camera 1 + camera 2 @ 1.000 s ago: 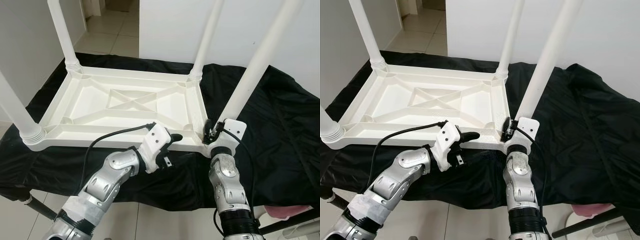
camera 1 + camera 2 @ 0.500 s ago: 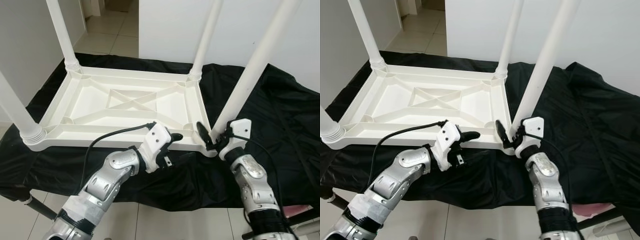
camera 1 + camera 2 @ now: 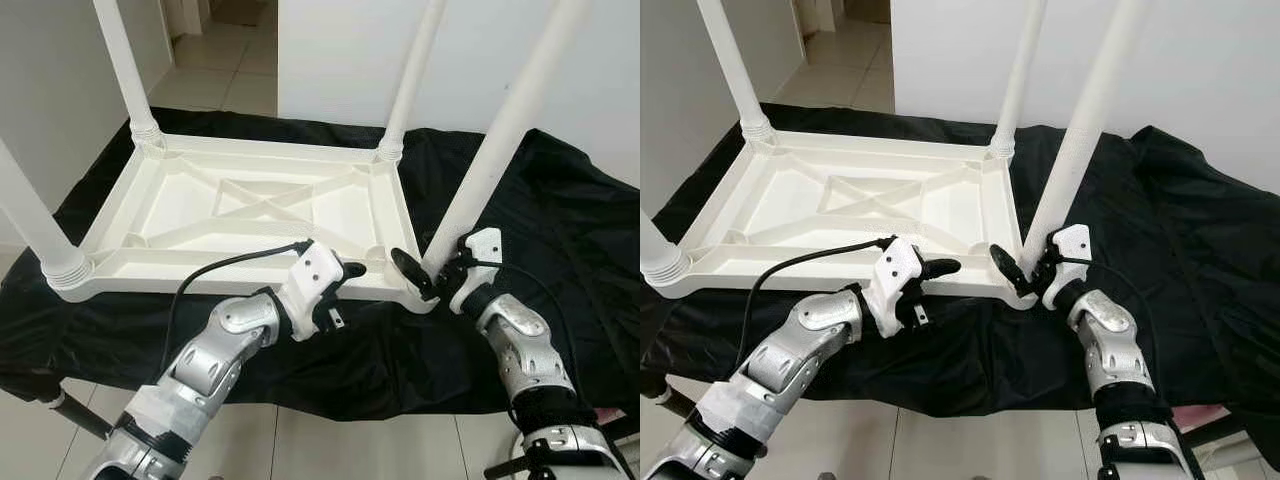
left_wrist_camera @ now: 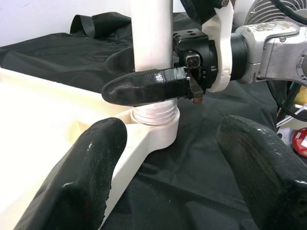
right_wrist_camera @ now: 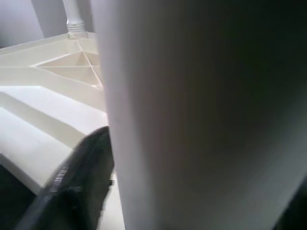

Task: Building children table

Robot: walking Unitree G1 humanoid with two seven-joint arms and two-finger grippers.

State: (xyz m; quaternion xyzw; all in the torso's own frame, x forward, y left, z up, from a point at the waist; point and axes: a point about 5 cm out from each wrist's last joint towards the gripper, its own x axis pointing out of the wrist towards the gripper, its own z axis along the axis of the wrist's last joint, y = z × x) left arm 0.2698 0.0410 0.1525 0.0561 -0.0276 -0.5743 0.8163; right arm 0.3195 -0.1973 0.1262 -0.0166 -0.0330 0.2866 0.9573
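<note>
Tabletop (image 3: pixel 250 205) of white plastic is laid upside down on a counter (image 3: pixel 560 230) draped in black cloth, with its ribbed underside and crossed braces turned up. Four white legs are stood in its corner sockets: far left leg (image 3: pixel 122 60), far right leg (image 3: pixel 415 70), near left leg (image 3: pixel 25 215) and near right leg (image 3: pixel 505 130). The near right leg is seen standing straight. The right gripper (image 3: pixel 1032 268) is placed at the foot of that leg, just above its threaded collar (image 4: pixel 154 114); its fingers (image 4: pixel 144 87) are spread around the leg, one on each side, and whether they press on it cannot be told. The left gripper (image 3: pixel 345 275) is held over the near edge of the tabletop, just beside the same corner, with its fingers (image 4: pixel 84 167) wide apart and holding nothing. No brand, label or writing can be read on any part
</note>
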